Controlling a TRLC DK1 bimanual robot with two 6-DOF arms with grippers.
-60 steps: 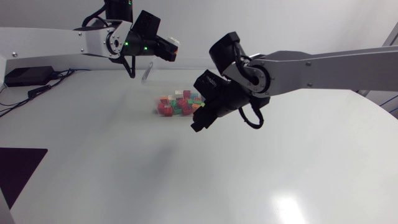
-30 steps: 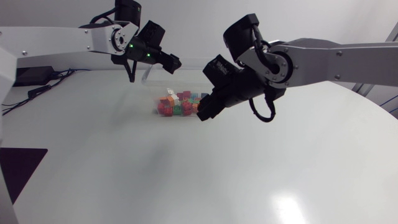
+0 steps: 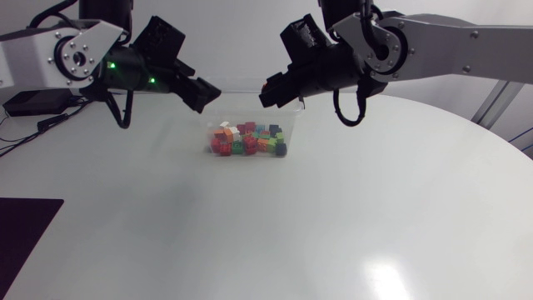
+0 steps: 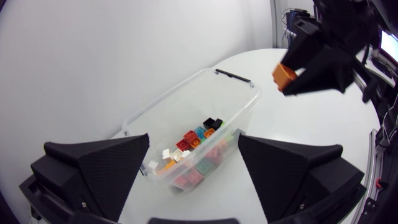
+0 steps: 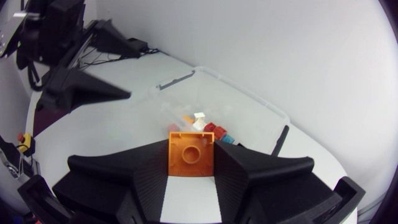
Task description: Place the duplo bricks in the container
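Over by the clear container (image 4: 169, 94) (a heap of duplo bricks (image 3: 246, 140) already inside), the right pincer (image 5: 191, 160) is clamped on an orange brick (image 5: 191, 153); the left pincer (image 4: 194, 140) gapes empty. Probably the last drop.

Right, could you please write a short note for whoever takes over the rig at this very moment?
Left gripper: open and empty, raised beside the container.
Right gripper: shut on an orange brick, raised near the container's other end.
Done: a pile of coloured bricks lies inside the container; I see no loose ones on the table.
Left: release the orange brick into the container; it is probably the last one.
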